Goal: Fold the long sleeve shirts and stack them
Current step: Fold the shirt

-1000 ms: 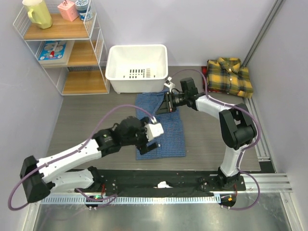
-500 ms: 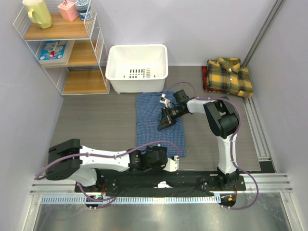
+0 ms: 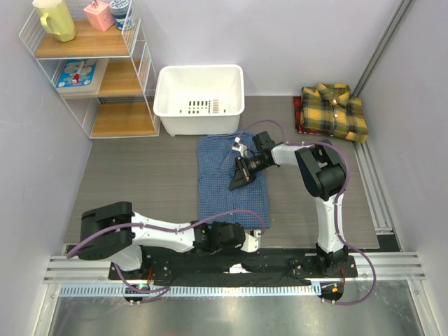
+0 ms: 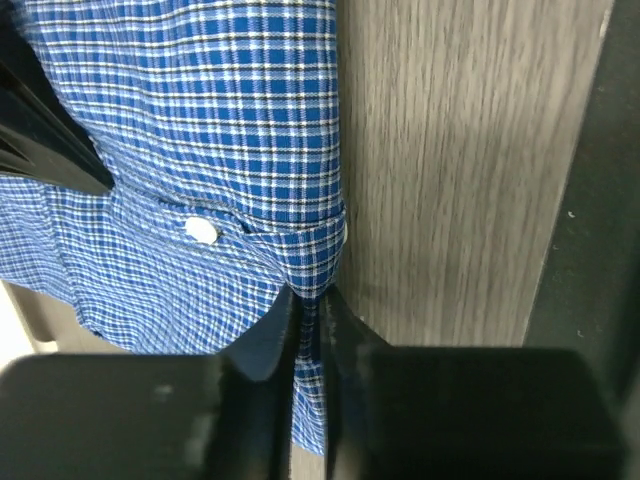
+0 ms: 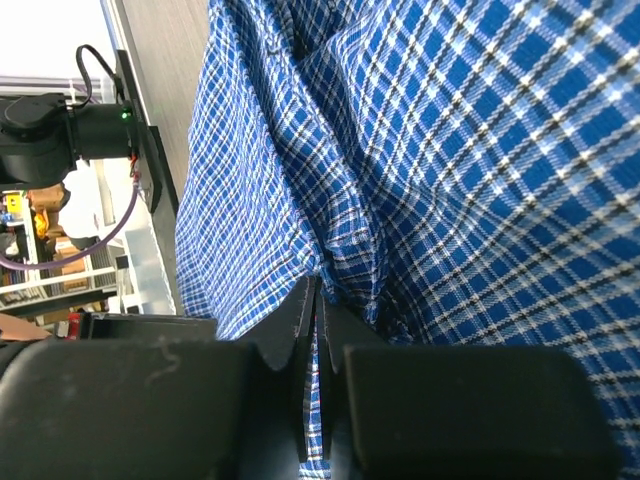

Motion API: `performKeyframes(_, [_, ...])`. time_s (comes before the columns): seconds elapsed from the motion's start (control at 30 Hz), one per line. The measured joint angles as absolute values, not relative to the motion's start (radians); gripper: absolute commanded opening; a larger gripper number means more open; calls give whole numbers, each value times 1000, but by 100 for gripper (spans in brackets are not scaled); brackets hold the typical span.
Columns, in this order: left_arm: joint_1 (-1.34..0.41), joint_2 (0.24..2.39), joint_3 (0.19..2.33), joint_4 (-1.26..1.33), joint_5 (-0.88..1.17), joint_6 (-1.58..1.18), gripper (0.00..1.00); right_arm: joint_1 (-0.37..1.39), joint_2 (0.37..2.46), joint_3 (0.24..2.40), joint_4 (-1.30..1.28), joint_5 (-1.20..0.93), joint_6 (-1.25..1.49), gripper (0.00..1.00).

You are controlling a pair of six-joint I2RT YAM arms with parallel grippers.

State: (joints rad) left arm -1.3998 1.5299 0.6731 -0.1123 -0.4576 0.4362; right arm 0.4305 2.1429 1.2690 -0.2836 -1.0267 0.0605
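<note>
The blue shirt (image 3: 222,199), in a fine blue-and-white check with thin dark lines, lies at the middle of the table folded into a narrow rectangle. Its long side runs from 12 to 6 o'clock, and the cloth is puckered at the middle of its near edge. The yellow-and-dark plaid shirt (image 3: 334,112) sits well apart at about 2 o'clock from it, folded compactly, buttoned front up, collar toward 12 o'clock, with red showing along its 9 o'clock edge.

From above, the left gripper (image 3: 245,238) and its wrist cover the blue shirt's (image 3: 224,192) near corner; the left wrist view cuts the shirt off at top and left; the fingers (image 4: 265,345) blur near the lens; the jug (image 3: 54,19) is cropped at top.
</note>
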Motion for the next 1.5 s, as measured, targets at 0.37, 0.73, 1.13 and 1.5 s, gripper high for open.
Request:
performKeyframes(0.37, [-1373,1352,900,-502,-147,305,0,482,2057,1113,-275,-1053,70,8])
performKeyframes(0.73, [-1043,1348,1224,-844,398,240,1,544,1805,947,-365,-1057,110,16])
performKeyframes(1.13, [-712,1848,1636,-1173,713,570,16,306,2047,1531,-597,-1084,-34,20])
performKeyframes(1.5, [-579,2140,1774,-1170,671,794,33,302,2193,1575,-632,-1063,-67,20])
